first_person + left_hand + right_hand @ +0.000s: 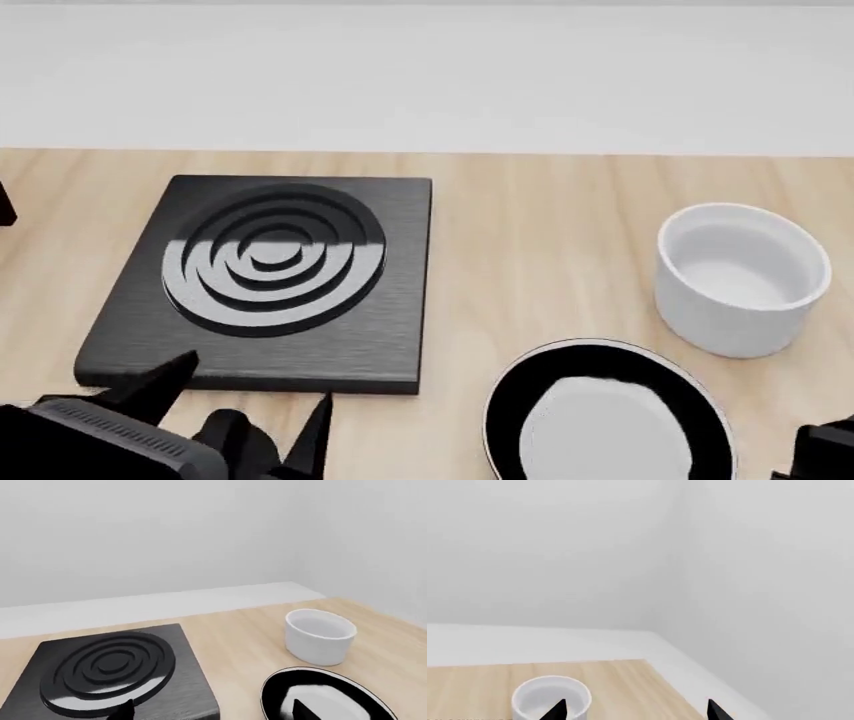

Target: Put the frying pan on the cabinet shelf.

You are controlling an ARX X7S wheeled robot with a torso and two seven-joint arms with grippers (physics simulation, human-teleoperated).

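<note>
I am looking down at a wooden counter (561, 240) where nothing of the job is done yet: the frying pan (607, 420) is still lying flat on the wood at the near right, untouched, and no cabinet shelf is showing in any of my three views, so the whole carry is still ahead of me, by my reckoning.

Going by size, the square black burner plate (274, 275) is taking up the left half of the counter, its rings catching the light. The pan is sitting to the right of it, apart from it, with a strip of bare wood between. Its handle is not showing in any view, so I cannot say which way it is pointing. Behind the pan and a little further right, the white bowl (741, 275) is standing upright, just beside the pan's rim but apparently not touching it.

My left gripper (240, 400) is hovering at the near edge of the burner plate, fingers spread and holding nothing; the pan is lying off to its right, near but not within reach of the tips. My right gripper (634, 710) is showing only two dark fingertips set wide apart and empty, pointing over the bowl; the pan seems to be sitting below and just short of it.
</note>
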